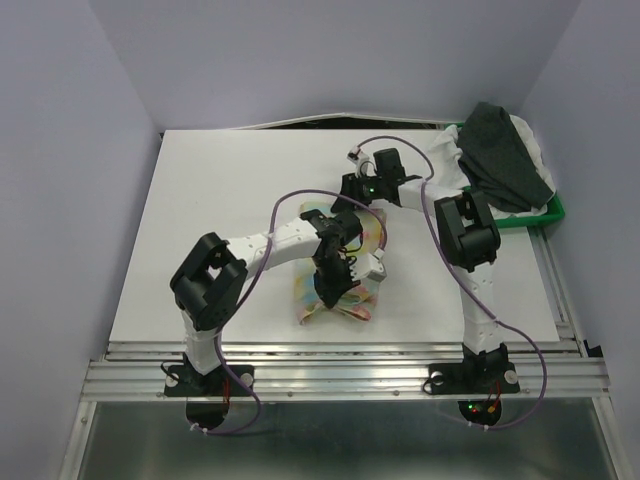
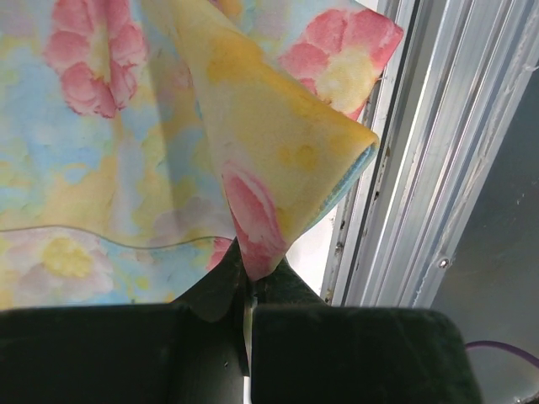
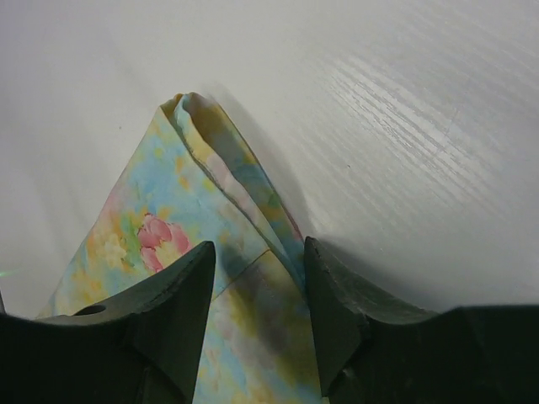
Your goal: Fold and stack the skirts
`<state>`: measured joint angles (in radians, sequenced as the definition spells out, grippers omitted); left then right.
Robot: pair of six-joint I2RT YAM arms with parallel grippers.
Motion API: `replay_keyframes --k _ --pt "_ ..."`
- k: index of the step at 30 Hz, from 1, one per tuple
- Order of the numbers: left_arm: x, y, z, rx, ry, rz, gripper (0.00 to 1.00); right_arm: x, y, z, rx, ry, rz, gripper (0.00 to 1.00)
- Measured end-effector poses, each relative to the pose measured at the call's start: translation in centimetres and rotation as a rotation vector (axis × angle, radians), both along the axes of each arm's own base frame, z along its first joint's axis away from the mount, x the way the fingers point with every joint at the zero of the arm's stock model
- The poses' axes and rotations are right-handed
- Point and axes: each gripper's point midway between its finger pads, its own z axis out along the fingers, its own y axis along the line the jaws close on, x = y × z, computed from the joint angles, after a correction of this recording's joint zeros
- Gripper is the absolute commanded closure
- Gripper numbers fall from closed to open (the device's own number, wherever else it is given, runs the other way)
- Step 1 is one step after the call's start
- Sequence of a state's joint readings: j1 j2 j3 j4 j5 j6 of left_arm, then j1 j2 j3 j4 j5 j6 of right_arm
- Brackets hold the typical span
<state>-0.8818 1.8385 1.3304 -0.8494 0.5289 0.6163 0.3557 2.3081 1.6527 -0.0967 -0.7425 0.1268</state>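
The yellow floral skirt (image 1: pixel 335 305) lies partly folded at the table's middle. My left gripper (image 1: pixel 332 288) is shut on a corner of it, and the left wrist view shows that corner (image 2: pixel 278 143) lifted and pinched between the jaws of the left gripper (image 2: pixel 250 273). My right gripper (image 1: pixel 352 192) hovers at the skirt's far end. Its jaws stand apart in the right wrist view (image 3: pixel 257 252), straddling a folded edge of the floral skirt (image 3: pixel 194 194) without closing on it. The dark charcoal skirt (image 1: pixel 505 150) lies on the white skirt (image 1: pixel 530 135) at the back right.
A green tray (image 1: pixel 556 210) holds the two other skirts at the table's back right corner. Metal rails (image 1: pixel 350 365) run along the near edge and also show in the left wrist view (image 2: pixel 438 168). Purple cables loop over both arms.
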Motion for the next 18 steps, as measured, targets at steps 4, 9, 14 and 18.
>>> replay_keyframes --k 4,9,14,18 --pt "1.2 -0.3 1.5 0.005 -0.056 0.006 1.00 -1.2 0.2 -0.2 0.024 0.001 0.042 0.54" --pt "3.7 -1.3 4.1 -0.014 -0.164 0.010 1.00 -4.4 1.2 -0.4 0.054 0.043 0.111 0.57" --pt "5.7 -1.6 6.0 -0.013 -0.266 0.003 1.00 -7.8 2.4 -0.9 0.074 0.097 0.180 0.59" --pt "7.2 -1.7 6.9 -0.010 -0.340 -0.016 1.00 -10.5 2.9 -1.1 0.090 0.146 0.219 0.59"
